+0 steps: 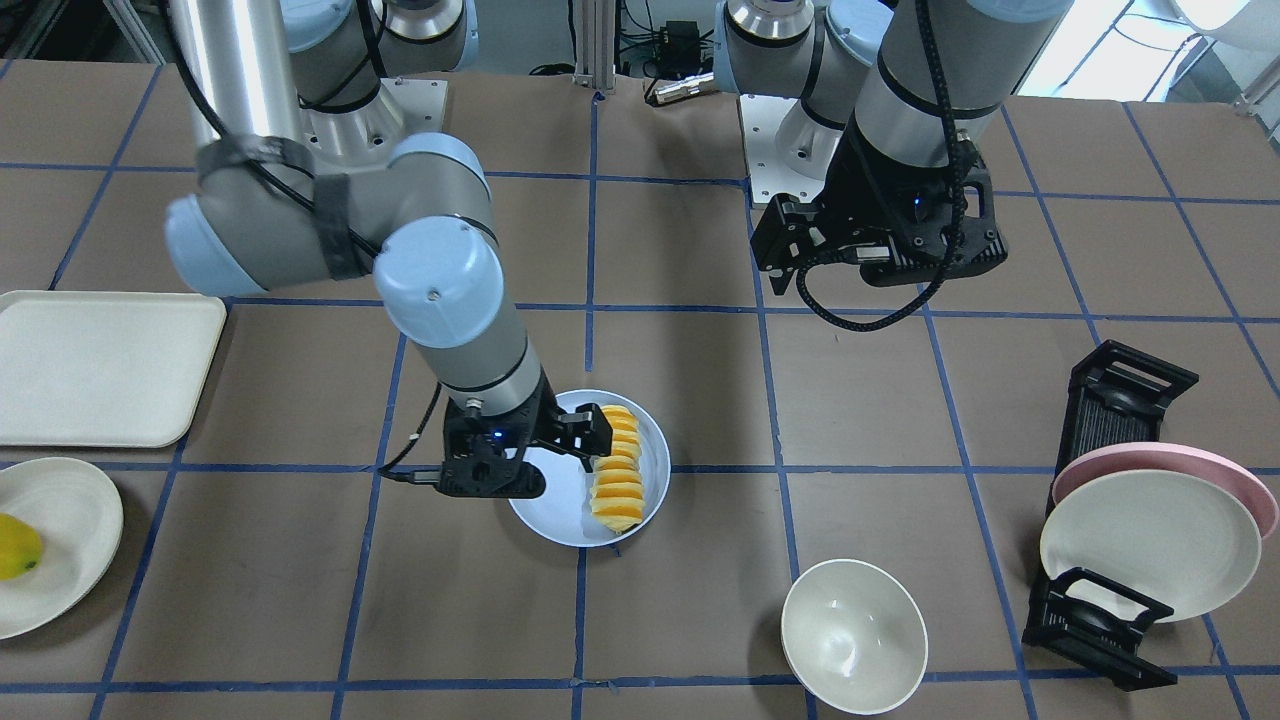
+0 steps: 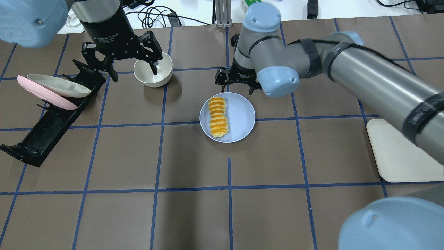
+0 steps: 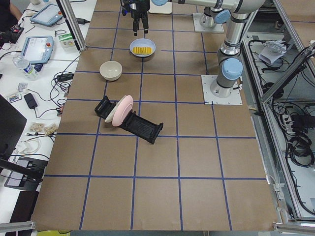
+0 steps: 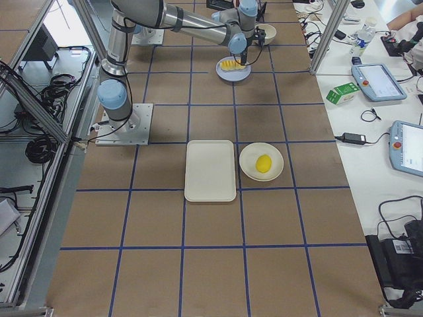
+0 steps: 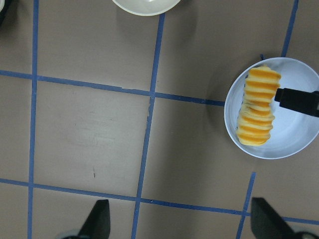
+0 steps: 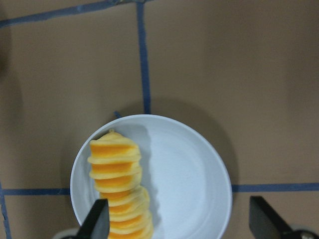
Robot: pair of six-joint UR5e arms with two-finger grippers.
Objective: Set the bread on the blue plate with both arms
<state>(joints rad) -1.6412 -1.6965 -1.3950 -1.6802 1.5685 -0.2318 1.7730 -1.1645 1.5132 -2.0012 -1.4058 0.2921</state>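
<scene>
The bread (image 1: 617, 468) lies along one side of the blue plate (image 1: 540, 520) at the table's middle; both also show in the overhead view, bread (image 2: 218, 116) and plate (image 2: 242, 116). My right gripper (image 2: 236, 86) is open and empty, low at the plate's far rim, next to the bread's end (image 6: 117, 184); it touches nothing. In the front-facing view it (image 1: 585, 440) hangs over the plate. My left gripper (image 2: 133, 67) is open and empty, held high over bare table. From its wrist view the bread (image 5: 256, 107) and plate (image 5: 294, 129) lie off to the right.
A cream bowl (image 2: 153, 69) stands left of the plate. A black dish rack (image 2: 52, 118) holds a pink plate (image 2: 41, 93) and a cream plate (image 2: 59, 85). A cream tray (image 2: 399, 152) lies on the right. A cream plate (image 1: 70, 540) holds a yellow fruit (image 1: 15, 545).
</scene>
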